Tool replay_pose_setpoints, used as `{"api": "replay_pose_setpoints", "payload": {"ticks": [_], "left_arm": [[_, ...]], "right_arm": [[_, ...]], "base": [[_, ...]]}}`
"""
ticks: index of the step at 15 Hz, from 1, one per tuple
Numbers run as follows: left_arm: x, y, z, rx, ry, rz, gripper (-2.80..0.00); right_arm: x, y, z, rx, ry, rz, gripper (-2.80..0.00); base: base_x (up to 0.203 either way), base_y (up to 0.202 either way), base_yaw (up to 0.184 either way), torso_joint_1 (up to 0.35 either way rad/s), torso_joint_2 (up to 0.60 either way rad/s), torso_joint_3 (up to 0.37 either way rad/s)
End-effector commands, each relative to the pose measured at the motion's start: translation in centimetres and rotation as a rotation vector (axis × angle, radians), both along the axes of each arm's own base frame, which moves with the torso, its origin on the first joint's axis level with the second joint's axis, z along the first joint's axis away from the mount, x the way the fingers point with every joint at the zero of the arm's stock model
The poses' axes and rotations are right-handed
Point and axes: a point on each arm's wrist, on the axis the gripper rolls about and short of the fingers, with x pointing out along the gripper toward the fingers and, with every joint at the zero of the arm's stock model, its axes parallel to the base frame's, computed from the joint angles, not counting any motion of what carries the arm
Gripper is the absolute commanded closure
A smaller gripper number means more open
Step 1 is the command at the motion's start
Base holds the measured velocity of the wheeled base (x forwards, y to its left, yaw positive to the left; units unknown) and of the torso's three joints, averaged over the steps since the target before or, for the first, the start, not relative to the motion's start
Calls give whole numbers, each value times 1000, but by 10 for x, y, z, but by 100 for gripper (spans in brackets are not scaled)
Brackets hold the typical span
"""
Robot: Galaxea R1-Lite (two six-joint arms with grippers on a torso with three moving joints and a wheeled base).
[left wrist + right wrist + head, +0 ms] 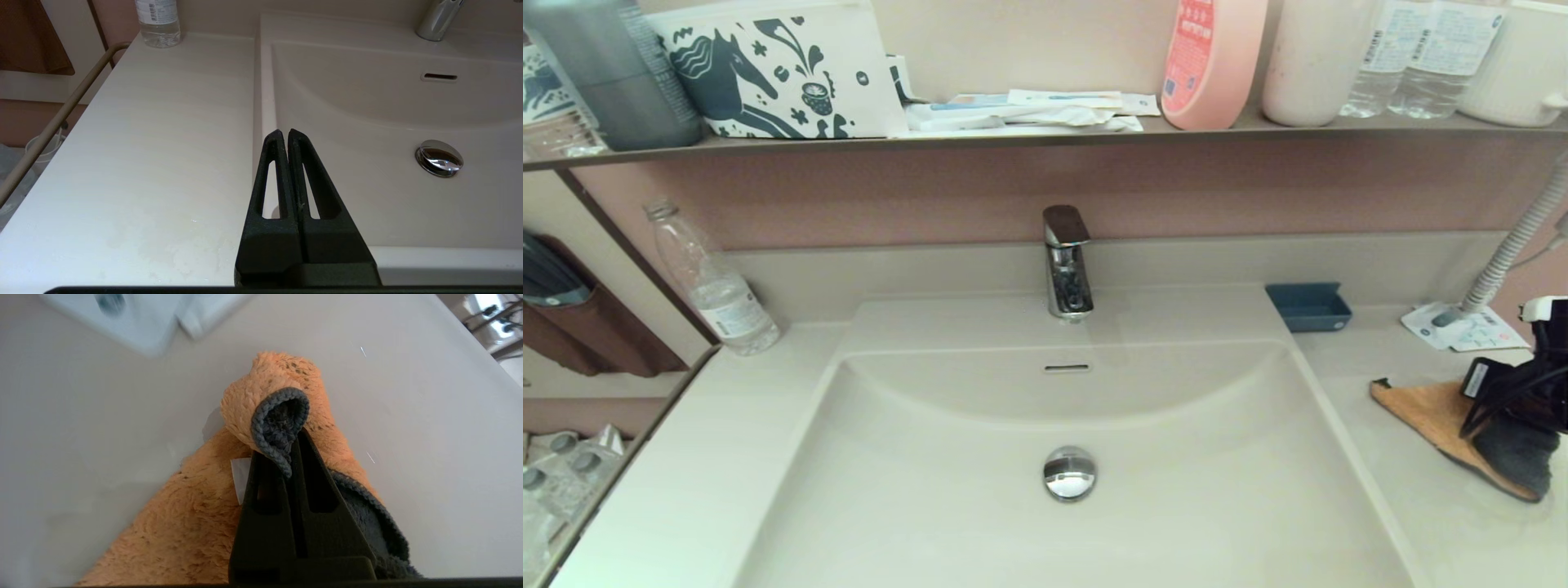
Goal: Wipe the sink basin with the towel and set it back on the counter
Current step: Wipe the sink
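The orange-tan and dark grey towel [1425, 408] lies on the counter [1445, 531] to the right of the sink basin [1192, 506]. My right gripper [1482, 420] is shut on a raised fold of it; in the right wrist view the fingers [286, 453] pinch the grey-edged fold of the towel [184, 526], while the rest of the cloth rests on the counter. The basin holds only its chrome drain plug [1069, 472], below the faucet [1067, 261]. My left gripper [284, 132] is shut and empty over the basin's left rim [265, 102], out of the head view.
A plastic bottle [715, 286] stands at the counter's back left. A blue tray [1308, 306], white paper packets [1470, 331] and a corrugated hose [1515, 245] are behind the towel. A dark shelf [1045, 139] with bottles runs above.
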Motion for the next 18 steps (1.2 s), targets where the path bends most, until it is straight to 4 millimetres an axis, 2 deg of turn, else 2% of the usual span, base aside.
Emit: {"api": "replay_pose_setpoints", "payload": {"ticks": [1,3,6,8,13,18], "left_arm": [[0,0,0,-1,0,1,0],[0,0,0,-1,0,1,0],[0,0,0,-1,0,1,0],[0,0,0,-1,0,1,0],[0,0,0,-1,-1,1,0],[0,0,0,-1,0,1,0]], "right_arm": [[19,2,-16,28,7,3,0],[32,19,-12,55,-41,25,0],[40,50,-15,60,-35,104,0],[47,59,-13,54,-50,128,0],[63,56,-4,1,-101,78,0],[71,52,6,-9,-147,67,0]], "base": [[0,0,0,0,0,0],[0,0,0,0,0,0],[0,0,0,0,0,0],[0,0,0,0,0,0],[0,0,0,0,0,0],[0,0,0,0,0,0]]}}
